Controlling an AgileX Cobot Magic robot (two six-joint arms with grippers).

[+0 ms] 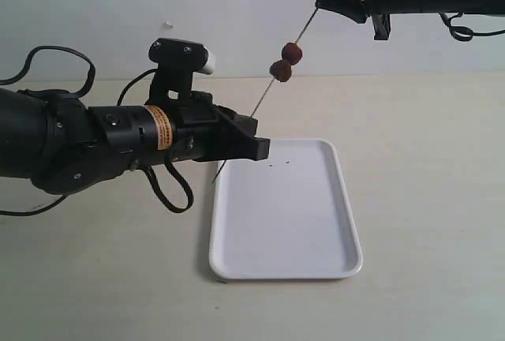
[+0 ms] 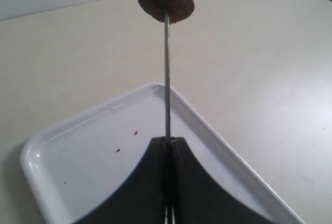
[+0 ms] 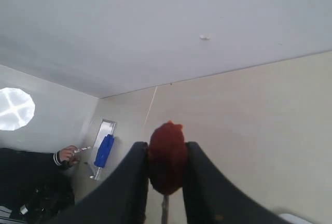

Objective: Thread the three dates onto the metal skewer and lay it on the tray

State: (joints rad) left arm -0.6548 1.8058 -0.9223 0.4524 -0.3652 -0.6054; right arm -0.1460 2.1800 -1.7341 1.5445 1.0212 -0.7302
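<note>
Fingers (image 2: 150, 182) of left gripper (image 2: 168, 142): pressed together, clamped on the metal skewer (image 2: 166, 79) near its lower end, over the tray's (image 1: 339, 258) far left corner. Fingers (image 3: 132, 187) of right gripper (image 3: 166, 149): part-way apart, clamped on 1 date (image 3: 167, 164) where the skewer's upper end meets them, high above and beyond the tray's far rim. Skewer tilted, off the tray. 2 dates (image 1: 290, 54) threaded mid-rod, touching each other, between the grippers. Tray flat on the desk (image 1: 426, 199), a few dark specks (image 2: 136, 132) on it.
</note>
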